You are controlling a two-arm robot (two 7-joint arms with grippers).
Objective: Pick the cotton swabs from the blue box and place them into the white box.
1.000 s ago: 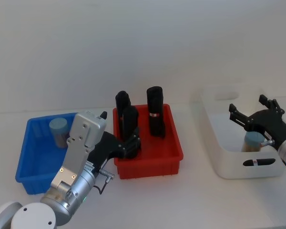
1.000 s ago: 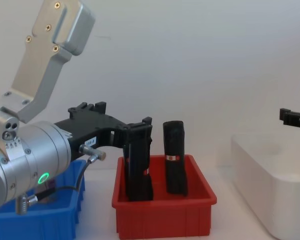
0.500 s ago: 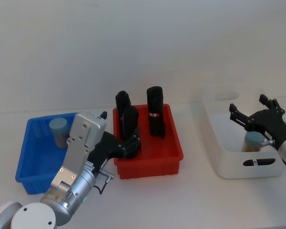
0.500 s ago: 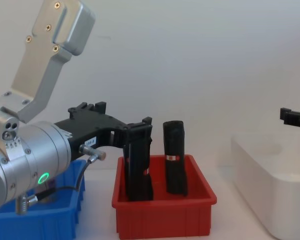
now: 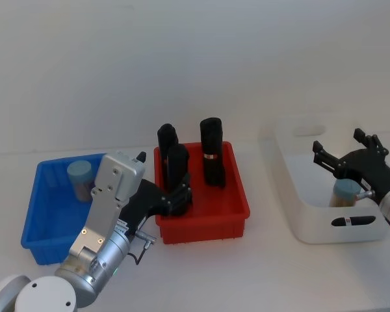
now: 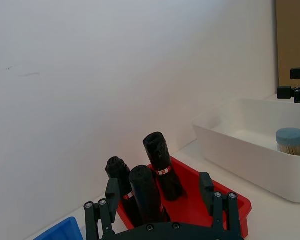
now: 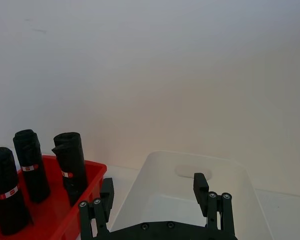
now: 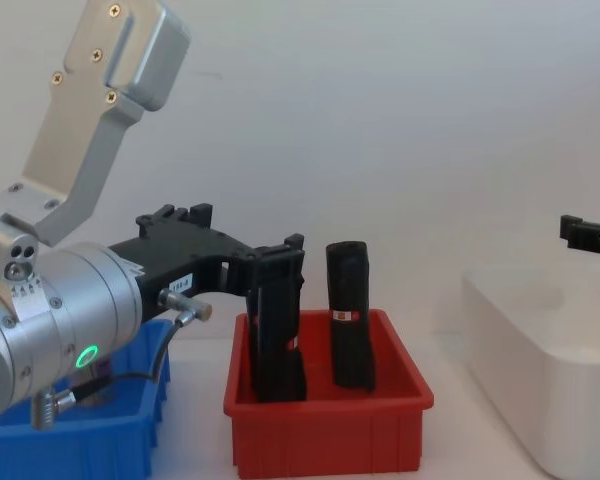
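Note:
One tub of cotton swabs [image 5: 80, 179] with a pale blue lid stands in the far part of the blue box [image 5: 49, 224] on the left. A second tub [image 5: 346, 193] stands inside the white box [image 5: 312, 218] on the right, and the left wrist view shows this tub [image 6: 290, 142] too. My right gripper [image 5: 338, 143] hovers open above the white box, a little above the tub, with nothing between its fingers. My left gripper [image 5: 179, 198] is open and empty at the red bin's front left corner, to the right of the blue box.
A red bin [image 5: 205, 208] with three tall black upright objects [image 5: 212, 151] stands between the two boxes. The bare white tabletop runs along the front, and a white wall rises close behind the bins.

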